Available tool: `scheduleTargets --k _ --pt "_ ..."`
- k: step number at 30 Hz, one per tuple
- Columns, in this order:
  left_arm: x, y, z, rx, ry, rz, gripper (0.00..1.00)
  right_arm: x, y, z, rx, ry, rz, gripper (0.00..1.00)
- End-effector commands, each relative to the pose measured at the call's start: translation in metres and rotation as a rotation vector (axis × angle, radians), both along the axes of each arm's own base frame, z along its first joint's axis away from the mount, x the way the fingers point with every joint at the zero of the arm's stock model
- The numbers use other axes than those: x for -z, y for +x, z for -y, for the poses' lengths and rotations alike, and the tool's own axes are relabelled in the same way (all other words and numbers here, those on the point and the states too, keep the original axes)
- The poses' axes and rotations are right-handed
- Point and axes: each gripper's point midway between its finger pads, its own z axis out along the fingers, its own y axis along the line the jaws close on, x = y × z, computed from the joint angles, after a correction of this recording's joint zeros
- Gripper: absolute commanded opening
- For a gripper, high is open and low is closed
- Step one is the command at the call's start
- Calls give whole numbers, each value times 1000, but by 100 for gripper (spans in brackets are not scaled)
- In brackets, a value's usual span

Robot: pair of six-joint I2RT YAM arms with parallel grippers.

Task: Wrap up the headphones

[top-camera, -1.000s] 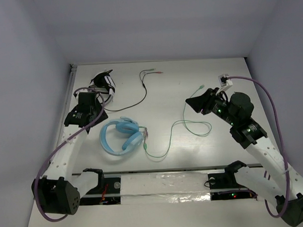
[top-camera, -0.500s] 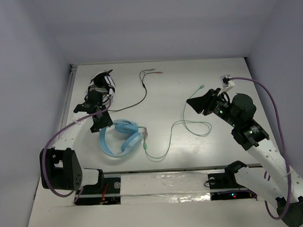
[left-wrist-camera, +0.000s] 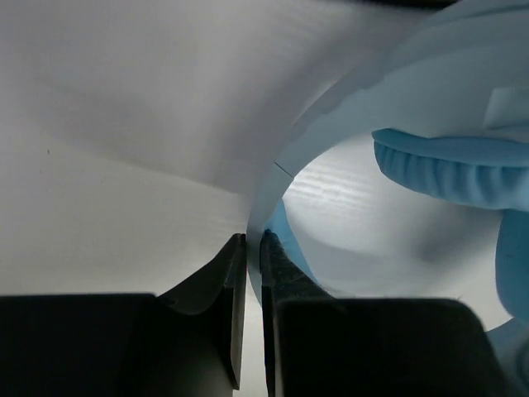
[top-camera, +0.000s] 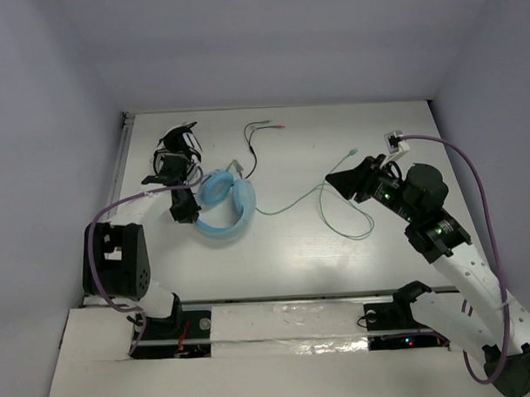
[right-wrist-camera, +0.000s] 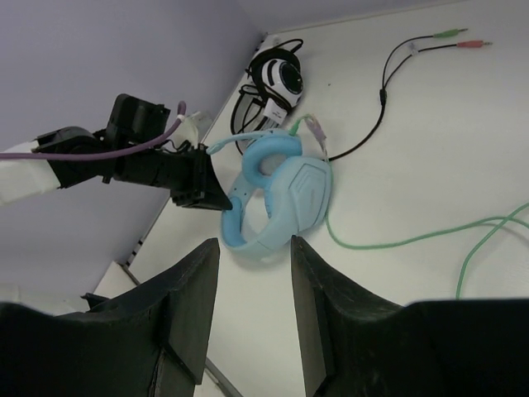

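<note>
Blue headphones (top-camera: 223, 206) sit left of centre, just beside the black-and-white pair (top-camera: 178, 145). I see my left claw (left-wrist-camera: 253, 248) pinched tight on their headband (left-wrist-camera: 347, 107). My right claw (top-camera: 341, 180) hangs well off to the right, fingers spread, holding nothing. The green cable (top-camera: 335, 215) trails rightward beneath it.

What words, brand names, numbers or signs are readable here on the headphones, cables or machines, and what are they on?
No text can be read in any view.
Light blue over-ear headphones: the ear cup shows no lettering.
Black and white headphones: too small to tell whether they carry a logo.
</note>
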Motion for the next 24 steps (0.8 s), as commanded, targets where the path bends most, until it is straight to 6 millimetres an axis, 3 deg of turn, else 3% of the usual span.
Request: scheduleTargets --k 1,3,4,7,10,11,13,14,16,17,18,20,22,23,24 --pt "-14 43 10 0 -44 130 0 -21 0 -2 -12 10 62 46" --pt "-22 60 9 17 -31 168 0 -22 1 -2 -6 11 65 46" --pt "-36 75 11 25 -33 216 0 -21 3 -1 3 14 61 46" --pt "-54 98 6 57 32 277 12 -26 5 3 31 20 68 46" --pt "-49 94 -2 28 69 249 32 -28 7 4 46 32 67 46" --pt "-54 94 -4 15 75 276 48 -28 8 4 48 36 66 46" --pt "-55 87 -8 -12 83 285 60 -27 8 2 39 41 58 46" --pt "-66 85 -10 -26 85 317 66 -26 9 1 39 42 56 46" --pt "-71 77 -11 -37 76 342 67 -23 10 1 39 41 51 46" --pt "-87 72 -8 -48 62 393 67 -23 11 0 39 41 51 46" --pt "-91 70 -8 -59 57 414 67 -22 12 1 42 41 51 46" --pt "-95 54 5 -63 36 437 63 -21 13 -1 36 38 45 46" --pt "-85 35 15 -75 33 420 59 -22 11 -2 29 41 47 33" --pt "-92 27 31 -56 6 453 47 -23 11 -1 30 42 49 26" --pt "-92 24 39 -97 -30 470 38 -23 11 -1 28 43 51 4"
